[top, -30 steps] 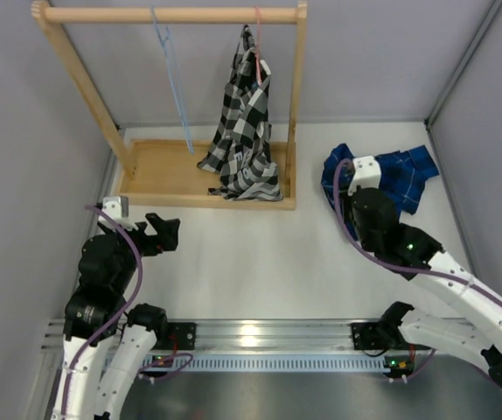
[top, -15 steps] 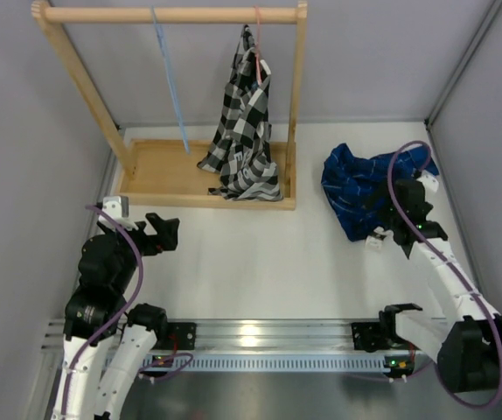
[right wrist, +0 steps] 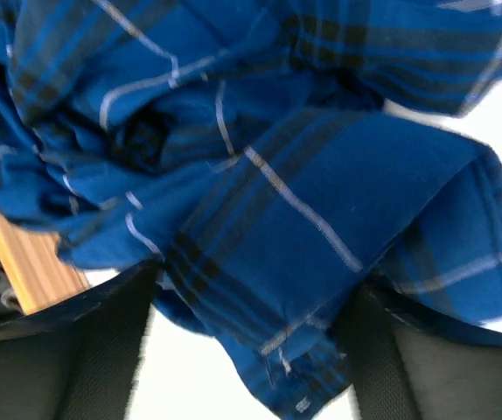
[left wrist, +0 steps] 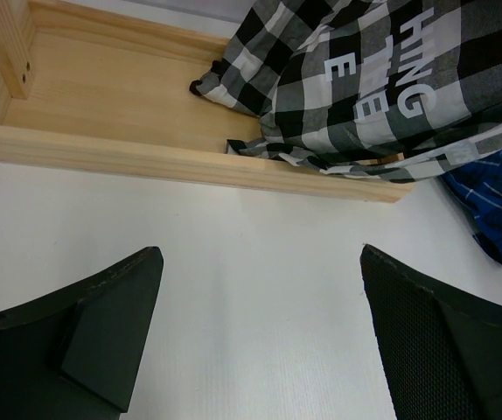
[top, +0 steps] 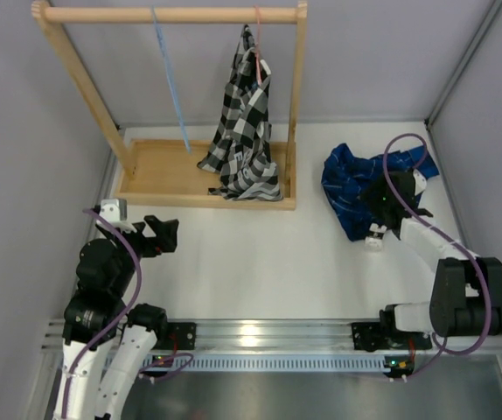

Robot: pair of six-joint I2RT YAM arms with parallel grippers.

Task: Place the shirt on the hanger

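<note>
Over on the left, the left tool [top: 163, 230] hovers above bare table [top: 260, 262], its fingers spread wide with nothing between them. It's parked, well short of the wooden rack [top: 76, 83].

Up on the rack's rail, the hanger [top: 172, 83] dangles by its hook, thin, pale blue and completely bare. Nobody's touching it. Next along, a pink-red hanger [top: 258, 44] carries a black-and-white checked shirt [top: 247, 122], whose tail drapes down into the rack's base tray [top: 155, 171].

Now to the right, where the action is. The shirt [top: 347, 188] lies in a crumpled heap on the table, right of the tray and well away from the hanger. It's deep blue with thin pale plaid lines, folded over itself in thick rolls. I can't make out a collar or a sleeve opening in that bundle.

The right tool [right wrist: 255, 289] is down on the heap, fingers spread, with a fat fold of blue cloth bulging between them. It isn't pinched as far as I can see.

So this looks like the very start. The shirt has to be gripped, lifted, opened out and carried across, and the hanger threaded into the shoulders. All of that is left to do.
</note>
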